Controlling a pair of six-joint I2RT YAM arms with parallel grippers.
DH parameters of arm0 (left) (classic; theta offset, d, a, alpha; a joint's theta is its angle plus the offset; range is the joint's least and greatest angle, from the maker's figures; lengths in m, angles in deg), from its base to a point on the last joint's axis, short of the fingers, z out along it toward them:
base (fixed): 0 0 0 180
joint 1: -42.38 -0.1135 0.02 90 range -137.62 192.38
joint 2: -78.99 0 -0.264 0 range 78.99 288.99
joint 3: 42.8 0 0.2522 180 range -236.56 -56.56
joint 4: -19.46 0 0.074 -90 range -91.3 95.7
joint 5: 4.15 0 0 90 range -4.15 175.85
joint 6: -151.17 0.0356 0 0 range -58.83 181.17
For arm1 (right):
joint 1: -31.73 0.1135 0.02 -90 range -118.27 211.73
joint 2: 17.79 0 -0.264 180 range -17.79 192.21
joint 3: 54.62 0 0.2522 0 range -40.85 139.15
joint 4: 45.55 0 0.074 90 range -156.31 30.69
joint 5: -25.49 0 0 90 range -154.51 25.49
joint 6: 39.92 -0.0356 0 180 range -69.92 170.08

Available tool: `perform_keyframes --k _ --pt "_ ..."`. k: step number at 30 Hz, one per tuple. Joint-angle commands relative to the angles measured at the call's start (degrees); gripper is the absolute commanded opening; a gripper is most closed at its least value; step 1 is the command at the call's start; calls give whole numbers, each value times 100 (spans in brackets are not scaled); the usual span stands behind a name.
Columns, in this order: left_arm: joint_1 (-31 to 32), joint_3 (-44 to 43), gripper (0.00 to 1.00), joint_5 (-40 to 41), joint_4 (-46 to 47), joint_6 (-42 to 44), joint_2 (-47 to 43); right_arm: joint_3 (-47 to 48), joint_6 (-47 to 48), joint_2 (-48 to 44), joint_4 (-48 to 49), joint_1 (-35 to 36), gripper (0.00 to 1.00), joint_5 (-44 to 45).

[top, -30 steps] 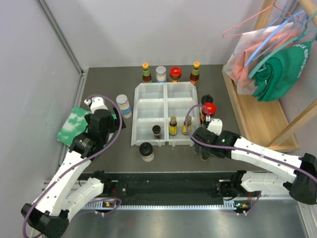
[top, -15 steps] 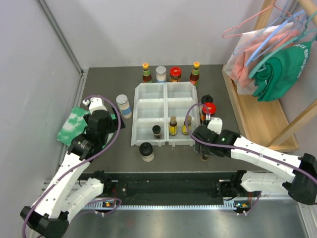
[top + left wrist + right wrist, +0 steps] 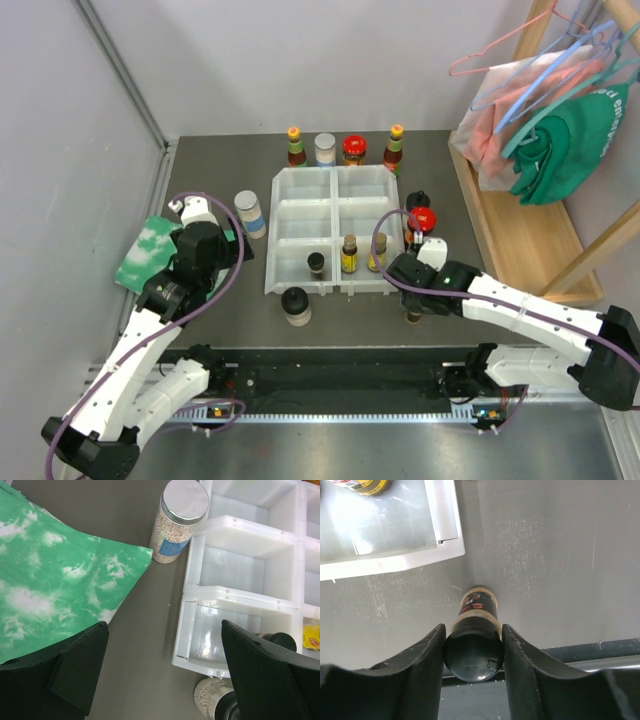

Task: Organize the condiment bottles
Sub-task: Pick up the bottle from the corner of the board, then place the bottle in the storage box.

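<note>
Right wrist view: the right gripper (image 3: 472, 642) clamps a black-capped spice jar (image 3: 477, 611) by its cap, upright, near the counter's near edge and just beside the tray (image 3: 444, 527). Gripping high probably leaves the body free to drop into a compartment. Whether its base touches the counter is unclear. The left gripper (image 3: 162, 630) hangs spread wide and empty toward the left edge, between cloth (image 3: 55, 585) and tray, waiting idle. Four bottles (image 3: 353, 149) wait along the far edge.
</note>
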Motion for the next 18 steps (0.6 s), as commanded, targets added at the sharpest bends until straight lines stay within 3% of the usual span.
perform_keyframes --k 1,7,9,18 --pt "-48 52 99 -90 380 90 -121 72 -38 66 -179 -58 39 163" --pt "-57 70 99 -125 380 125 -138 247 -38 92 -390 -49 13 321" --pt "-57 79 99 -142 406 134 -156 370 67 57 -408 -40 1 348" --pt "-66 87 99 -151 433 125 -174 1872 1191 -57 -435 258 0 208"
